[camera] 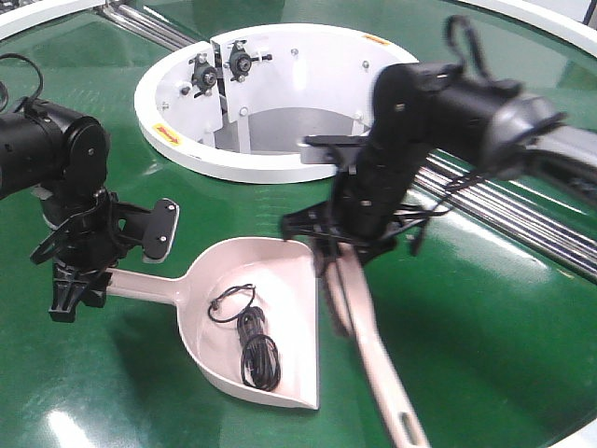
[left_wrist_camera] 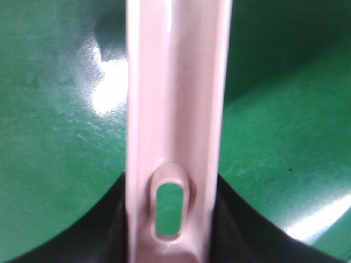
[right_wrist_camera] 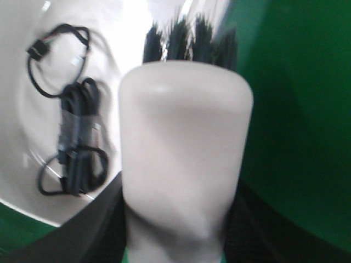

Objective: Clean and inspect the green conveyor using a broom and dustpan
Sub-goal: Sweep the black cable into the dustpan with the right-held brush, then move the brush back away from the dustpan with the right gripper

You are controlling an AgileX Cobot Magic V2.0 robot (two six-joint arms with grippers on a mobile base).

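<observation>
Left gripper [camera: 79,280] is clamping the handle end of the dustpan [camera: 270,280]; right gripper [camera: 340,250] is grasping the broom [camera: 382,364] by its back, bristles at the pan's mouth. The dustpan is lying on the green conveyor [camera: 485,317] toward its near edge, holding a coiled black cable [camera: 256,345].

One dustpan [camera: 280,280], one broom [camera: 373,350], one coiled black cable [camera: 254,345].

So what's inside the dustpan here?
A bundled black cable with a loose loop at one end lies on the dustpan floor; nothing else shows. The corner beside the broom is not covered by the right end effector, and no debris shows there.
</observation>
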